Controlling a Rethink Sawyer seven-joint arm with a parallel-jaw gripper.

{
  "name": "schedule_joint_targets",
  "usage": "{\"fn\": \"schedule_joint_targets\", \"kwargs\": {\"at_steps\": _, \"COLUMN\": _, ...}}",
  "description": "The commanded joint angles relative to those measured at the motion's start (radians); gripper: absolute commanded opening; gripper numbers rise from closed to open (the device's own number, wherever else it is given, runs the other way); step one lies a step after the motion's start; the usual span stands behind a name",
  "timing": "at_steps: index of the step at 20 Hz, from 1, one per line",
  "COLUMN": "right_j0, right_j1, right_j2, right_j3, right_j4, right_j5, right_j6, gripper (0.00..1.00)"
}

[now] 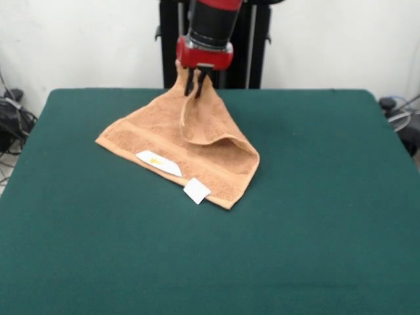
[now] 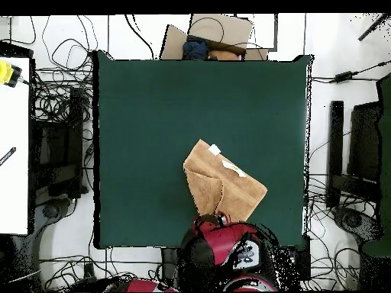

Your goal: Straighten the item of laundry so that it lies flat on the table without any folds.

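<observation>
The orange-tan towel (image 1: 190, 147) lies on the far middle of the green table (image 1: 210, 249), with one corner lifted into a peak. Two white tags (image 1: 159, 163) show on its near edge. My gripper (image 1: 195, 84) is shut on the towel's raised far corner and holds it above the table, so the cloth hangs down in a tent with a curled fold on its right side. In the overhead view the towel (image 2: 221, 183) sits near the robot's edge of the table (image 2: 153, 114), and the arm covers the gripper (image 2: 216, 220).
The robot's black pedestal (image 1: 216, 39) stands behind the table's far edge. Cables and equipment (image 2: 53, 137) lie on the floor around the table. A cardboard box (image 2: 210, 38) sits beyond the table's opposite edge.
</observation>
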Motion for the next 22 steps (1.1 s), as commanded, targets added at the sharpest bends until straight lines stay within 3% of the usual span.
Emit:
{"fn": "schedule_joint_targets", "kwargs": {"at_steps": 1, "right_j0": 0.05, "right_j1": 0.013, "right_j2": -0.08, "right_j3": 0.016, "right_j4": 0.045, "right_j5": -0.036, "right_j6": 0.18, "gripper": 0.0}}
{"fn": "schedule_joint_targets", "kwargs": {"at_steps": 11, "right_j0": 0.182, "right_j1": 0.195, "right_j2": -0.239, "right_j3": -0.031, "right_j4": 0.137, "right_j5": -0.218, "right_j6": 0.207, "gripper": 0.0}}
{"fn": "schedule_joint_targets", "kwargs": {"at_steps": 22, "right_j0": 0.247, "right_j1": 0.223, "right_j2": -0.282, "right_j3": -0.042, "right_j4": 0.232, "right_j5": -0.226, "right_j6": 0.166, "gripper": 0.0}}
